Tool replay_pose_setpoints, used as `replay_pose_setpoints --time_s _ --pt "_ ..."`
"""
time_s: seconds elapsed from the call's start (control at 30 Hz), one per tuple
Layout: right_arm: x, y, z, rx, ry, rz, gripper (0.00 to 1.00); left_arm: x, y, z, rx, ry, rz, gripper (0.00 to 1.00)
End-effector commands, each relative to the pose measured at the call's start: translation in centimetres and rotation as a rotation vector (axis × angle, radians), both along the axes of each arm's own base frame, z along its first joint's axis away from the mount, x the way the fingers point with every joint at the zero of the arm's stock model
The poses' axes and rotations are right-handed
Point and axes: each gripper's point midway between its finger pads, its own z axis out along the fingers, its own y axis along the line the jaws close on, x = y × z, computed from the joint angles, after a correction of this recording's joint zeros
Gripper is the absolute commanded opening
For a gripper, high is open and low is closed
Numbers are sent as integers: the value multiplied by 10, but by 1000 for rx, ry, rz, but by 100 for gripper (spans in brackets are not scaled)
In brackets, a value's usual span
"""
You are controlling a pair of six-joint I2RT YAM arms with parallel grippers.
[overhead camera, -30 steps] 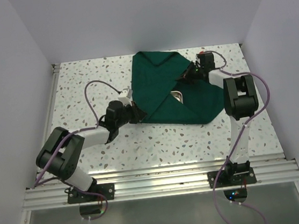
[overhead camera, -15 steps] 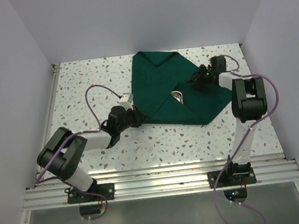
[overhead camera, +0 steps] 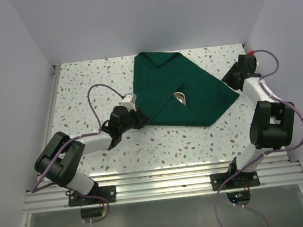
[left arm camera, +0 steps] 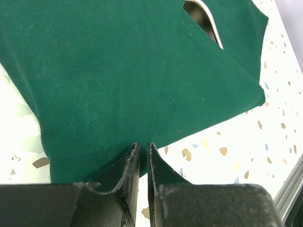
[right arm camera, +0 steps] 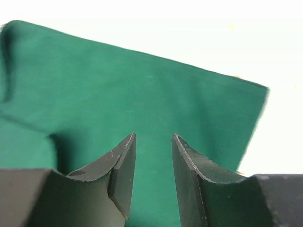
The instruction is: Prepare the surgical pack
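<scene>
The surgical pack (overhead camera: pixel 164 84) is a dark green cloth lying partly folded on the table. A corner of a steel tray (overhead camera: pixel 180 96) shows through a gap between its flaps, and also in the left wrist view (left arm camera: pixel 206 19). My left gripper (overhead camera: pixel 139 116) sits low at the cloth's near left edge (left arm camera: pixel 94 94). Its jaws (left arm camera: pixel 141 147) are closed to a thin slit with nothing visibly between them. My right gripper (overhead camera: pixel 231 78) is open and empty just above the cloth's right corner (right arm camera: pixel 156 90).
The speckled table (overhead camera: pixel 94 87) is walled on the left, back and right. The right arm reaches along the right wall. An aluminium rail (overhead camera: pixel 160 186) runs along the near edge by the arm bases.
My right gripper has moved right from the cloth's middle to its right corner. The cloth's right flap now lies flat and reaches further right. My left gripper has barely moved.
</scene>
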Motion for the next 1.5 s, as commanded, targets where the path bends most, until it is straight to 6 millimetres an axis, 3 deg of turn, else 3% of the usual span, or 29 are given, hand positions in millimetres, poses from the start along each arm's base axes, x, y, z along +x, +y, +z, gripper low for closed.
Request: replay_pose_setpoints --time_s 0.0,0.3,0.6,1.07,1.2,1.33,1.47 --pt "-32 -43 -25 -130 153 -129 39 4 -6 18 -5 -61 -28 15" --pt "-33 -73 -46 -189 219 -193 40 4 -3 21 22 -91 -38 15" --pt "-26 -77 -78 -185 266 -184 45 3 0 20 40 -94 -41 15" --pt "-19 -91 -93 -231 280 -233 43 0 -2 21 35 -98 -56 15" --pt "-15 -90 -97 -219 284 -230 27 -1 0 20 39 -97 -54 15" --pt "-11 -93 -86 -230 261 -241 1 0 0 21 39 -101 -52 15" --pt "-7 -84 -57 -248 180 -191 0 0 0 20 41 -97 -52 15"
